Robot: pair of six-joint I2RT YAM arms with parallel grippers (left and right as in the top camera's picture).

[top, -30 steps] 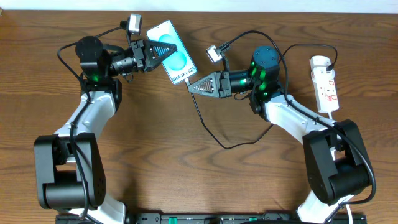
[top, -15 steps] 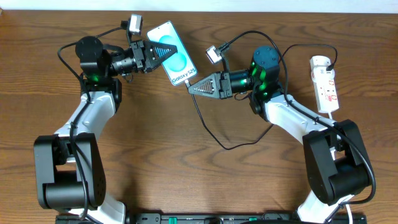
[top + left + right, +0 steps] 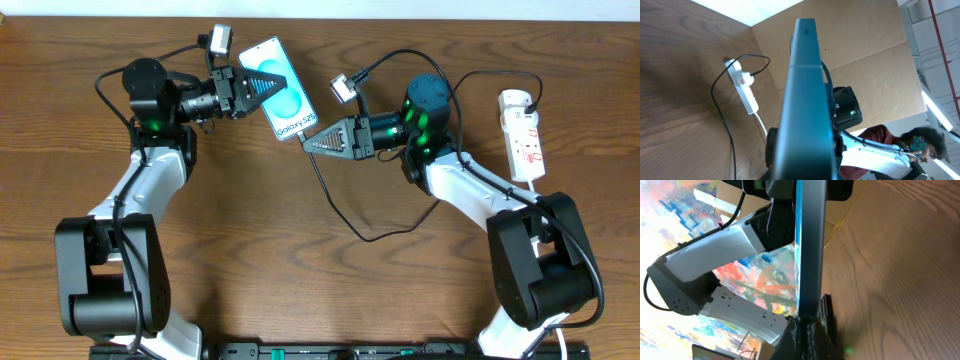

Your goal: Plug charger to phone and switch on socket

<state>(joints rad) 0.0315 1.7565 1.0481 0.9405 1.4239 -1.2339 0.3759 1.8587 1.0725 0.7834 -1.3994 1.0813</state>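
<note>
Overhead, phone [image 3: 291, 111] in left gripper [image 3: 272, 84], charger [image 3: 322, 190] in right gripper [image 3: 308, 141], touching

Brown wood table [image 3: 300, 290] with visible grain and low sheen, phone [image 3: 277, 88] with glossy glass screen and smooth dark edge, socket [image 3: 522, 135] smooth white plastic, charger cable [image 3: 317, 178] matt black rubbery, arm covers [image 3: 468, 185] glossy white plastic, cardboard wall [image 3: 875, 65] matt brown

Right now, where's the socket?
Overhead view: the socket lies at the far right of the table, near its back edge, just right of the right arm and far from the phone.
</note>
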